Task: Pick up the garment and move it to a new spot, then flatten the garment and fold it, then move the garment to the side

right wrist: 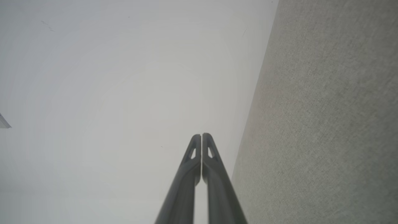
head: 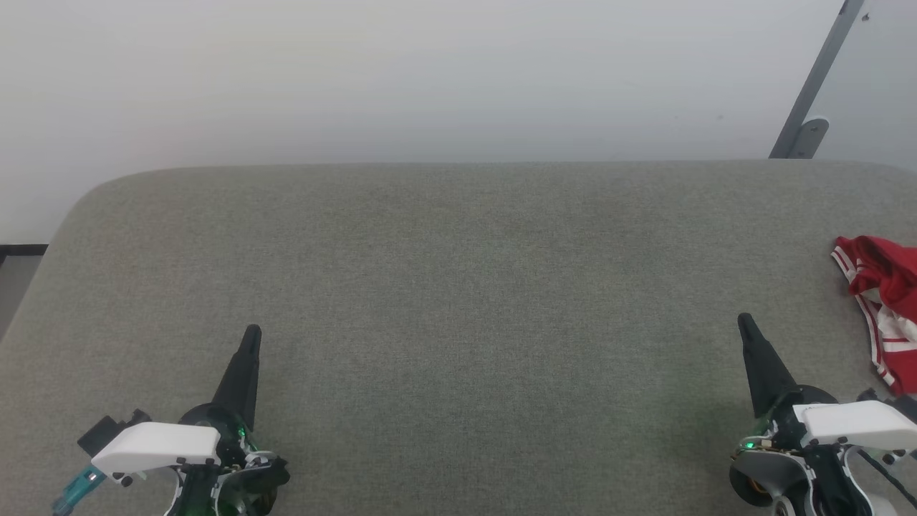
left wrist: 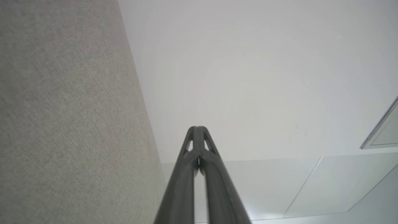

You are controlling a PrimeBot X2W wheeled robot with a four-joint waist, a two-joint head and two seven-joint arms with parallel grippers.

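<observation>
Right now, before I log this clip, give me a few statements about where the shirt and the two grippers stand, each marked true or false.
1. The garment lies crumpled at the right edge of the grey padded surface. True.
2. The left gripper and the right gripper both have their fingers closed together. True.
3. The right gripper is holding the garment. False: it is closed on nothing and sits apart from the garment, which lies on the surface to its right.
4. The left gripper is the one nearer the garment. False: the right gripper is nearer, and the left one is on the far side of the surface from it.
</observation>
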